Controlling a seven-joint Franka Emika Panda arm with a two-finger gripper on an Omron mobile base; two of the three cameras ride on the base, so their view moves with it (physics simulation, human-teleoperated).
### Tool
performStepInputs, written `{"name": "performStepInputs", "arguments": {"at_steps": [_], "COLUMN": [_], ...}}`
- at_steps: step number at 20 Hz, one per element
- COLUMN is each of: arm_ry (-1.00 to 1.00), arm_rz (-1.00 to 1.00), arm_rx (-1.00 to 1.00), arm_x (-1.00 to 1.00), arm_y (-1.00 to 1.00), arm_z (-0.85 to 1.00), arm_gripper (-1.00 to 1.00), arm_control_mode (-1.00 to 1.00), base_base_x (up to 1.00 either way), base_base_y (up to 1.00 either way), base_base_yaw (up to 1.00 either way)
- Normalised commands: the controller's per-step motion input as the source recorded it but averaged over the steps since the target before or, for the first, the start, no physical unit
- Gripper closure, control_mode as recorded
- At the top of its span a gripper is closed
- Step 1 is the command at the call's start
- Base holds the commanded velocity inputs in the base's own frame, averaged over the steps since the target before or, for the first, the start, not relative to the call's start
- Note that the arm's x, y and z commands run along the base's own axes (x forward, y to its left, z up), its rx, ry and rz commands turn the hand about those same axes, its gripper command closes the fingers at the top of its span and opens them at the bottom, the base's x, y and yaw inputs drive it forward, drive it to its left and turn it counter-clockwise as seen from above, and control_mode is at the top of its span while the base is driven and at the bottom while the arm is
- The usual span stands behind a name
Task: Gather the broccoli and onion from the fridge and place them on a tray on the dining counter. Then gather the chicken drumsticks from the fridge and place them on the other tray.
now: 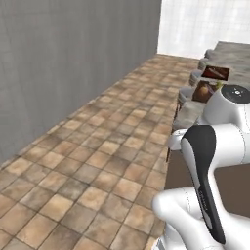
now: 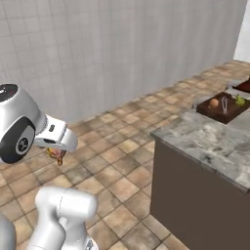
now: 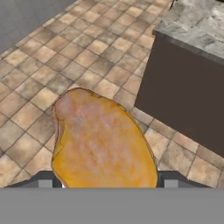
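A chicken drumstick [image 3: 103, 140] is seen gripped between the two dark finger tips of the gripper [image 3: 107, 183], whose jaws are spread wide around the plump, golden-orange meat. In the hand view the drumstick is held above the brown tiled floor [image 3: 52, 65], short of the dining counter [image 3: 197, 26], whose marbled grey top and dark side panel are seen up and to the right of it.

From the right base view, the gripper [image 2: 57, 155] is seen well to the left of the dining counter [image 2: 210, 141] and out over the tiles, with a small patch of the orange drumstick [image 2: 56, 154] visible beneath the white hand. On the counter's far part a dark tray [image 2: 222, 110] is shown, and in it the round orange-brown onion [image 2: 214, 103] and, toward the tray's right end, the green broccoli [image 2: 239, 100] — a thin pale item between them cannot be made out. The corner of a second tray [image 2: 244, 87] is seen just beyond, at the picture's edge.

From the left base view, the first tray [image 1: 205, 92] with the onion [image 1: 202, 92] is seen past the arm's shoulder — the second tray [image 1: 216, 73] lies farther along the same counter [image 1: 234, 53], and grey-cushioned stools [image 1: 188, 114] are lined along its near side. A grey tiled wall [image 1: 73, 63] stands across the floor from the counter.
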Motion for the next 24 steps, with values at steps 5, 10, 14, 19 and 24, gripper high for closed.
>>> {"name": "performStepInputs", "arguments": {"at_steps": [5,10,14,19,24], "arm_ry": [0.00,0.00,0.00,0.00,0.00], "arm_rz": [0.00,0.00,0.00,0.00,0.00], "arm_rx": [0.00,0.00,0.00,0.00,0.00], "arm_x": [0.00,0.00,0.00,0.00,0.00], "arm_y": [0.00,0.00,0.00,0.00,0.00], "arm_z": [0.00,0.00,0.00,0.00,0.00], "arm_gripper": [1.00,1.00,1.00,1.00,1.00], "arm_control_mode": [1.00,1.00,1.00,1.00,1.00], "base_base_x": [1.00,1.00,1.00,1.00,1.00], "base_base_y": [0.85,0.89,0.92,0.95,0.94], "base_base_yaw": [-0.47,-0.49,-0.49,-0.49,-0.51]}}
